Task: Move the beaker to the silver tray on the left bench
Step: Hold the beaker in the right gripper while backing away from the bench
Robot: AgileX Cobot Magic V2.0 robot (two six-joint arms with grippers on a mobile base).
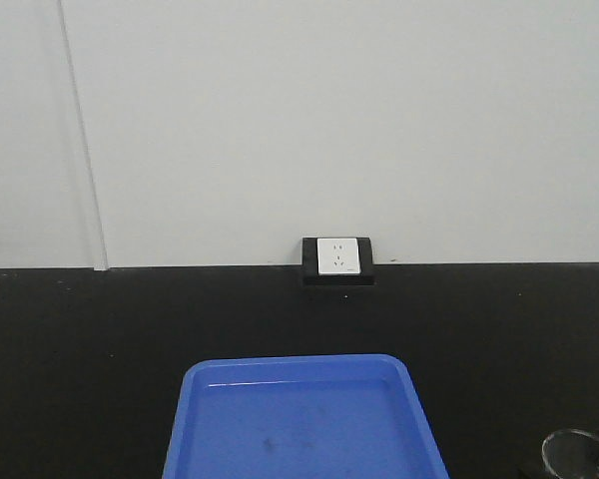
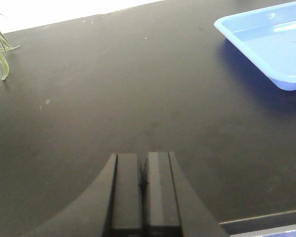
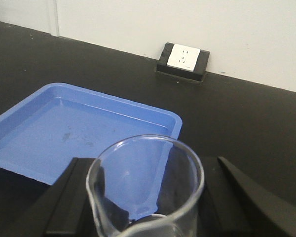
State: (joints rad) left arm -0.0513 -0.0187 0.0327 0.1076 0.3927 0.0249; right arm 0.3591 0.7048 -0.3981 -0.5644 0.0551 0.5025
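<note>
Beaker (image 3: 138, 197): small clear glass, thin-walled, so prob. light, slick and breakable. It wants a firm but gentle squeeze and no knocks on set-down. Best hold is on the straight wall below the flared rim, clear of the spout, since the rim likely chips easily.

It sits just right of the blue tray (image 3: 84, 128), by that tray's near right corner, between the fingers of the right gripper (image 3: 148, 159). Those fingers are apart, one each side of the glass and close in. Can't tell if they actually press it.

Left gripper (image 2: 143, 158) is pressed together w/ nothing in it, over the black surface (image 2: 113, 98) left of the blue tray.

Contents: beaker looks empty; blue tray holds nothing but faint smudges. Silver tray not in view.
</note>
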